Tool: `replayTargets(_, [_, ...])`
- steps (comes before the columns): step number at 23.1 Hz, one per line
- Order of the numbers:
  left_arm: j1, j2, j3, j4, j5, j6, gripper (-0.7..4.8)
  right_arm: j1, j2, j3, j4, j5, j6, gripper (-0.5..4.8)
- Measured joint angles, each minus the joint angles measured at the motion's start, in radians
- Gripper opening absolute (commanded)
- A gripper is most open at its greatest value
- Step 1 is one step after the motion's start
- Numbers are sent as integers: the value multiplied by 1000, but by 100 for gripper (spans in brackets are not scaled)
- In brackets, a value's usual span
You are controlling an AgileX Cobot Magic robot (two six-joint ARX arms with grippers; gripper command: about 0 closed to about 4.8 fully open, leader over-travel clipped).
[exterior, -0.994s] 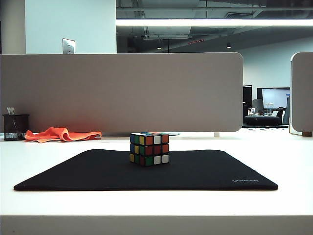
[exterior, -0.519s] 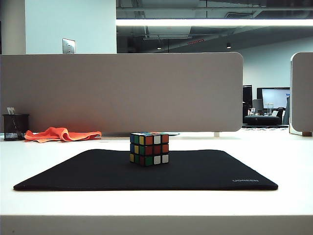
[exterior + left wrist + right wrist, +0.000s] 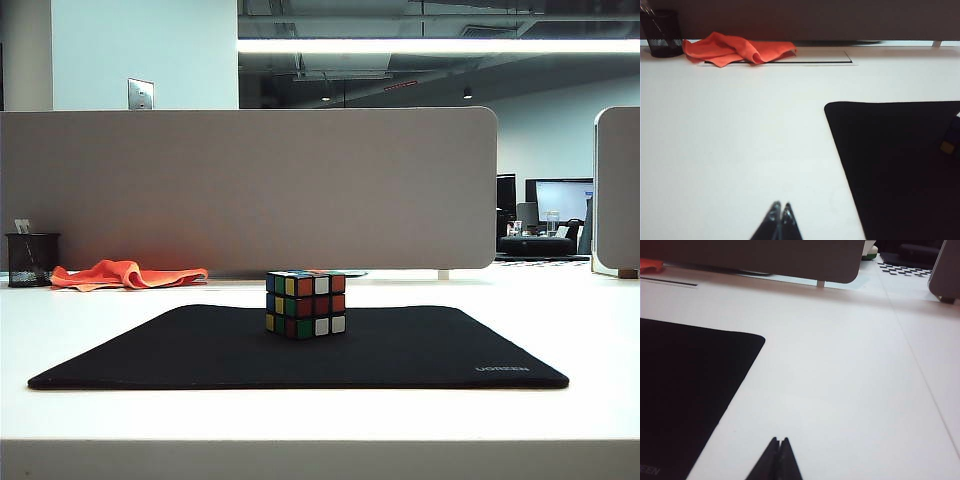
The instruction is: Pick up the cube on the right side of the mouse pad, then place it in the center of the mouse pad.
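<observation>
1. While neither arm shows in the exterior view, the left gripper (image 3: pixel 780 214) appears in its wrist view with jaws pressed together and holding nothing, poised over bare white table (image 3: pixel 600 330) left of the mouse pad (image 3: pixel 400 350).
2. At the table's far left stand a black mesh pen cup (image 3: pixel 31 259) and an orange cloth (image 3: pixel 125 273), both well clear of the pad.
3. Judging by how things lie, the cube (image 3: pixel 305 303) already rests upright near the pad's centre, so the placing looks done and little seems left.
4. Grey lettering (image 3: pixel 501 369) at the pad's near right corner probably reads "UGREEN", though it is small.
5. Right of the pad, the right gripper (image 3: pixel 779 450) is likewise closed and empty over bare table.
</observation>
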Motion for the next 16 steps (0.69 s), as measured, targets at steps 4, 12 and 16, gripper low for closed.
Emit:
replayTargets(4, [0, 0, 0, -39, 0, -1, -5, 0, 0, 0, -22, 0, 0, -8])
replayTargets(12, [0, 0, 0, -42, 0, -1, -5, 0, 0, 0, -21, 0, 0, -8])
replayTargets(16, [0, 0, 0, -42, 0, -1, -5, 0, 0, 0, -21, 0, 0, -8])
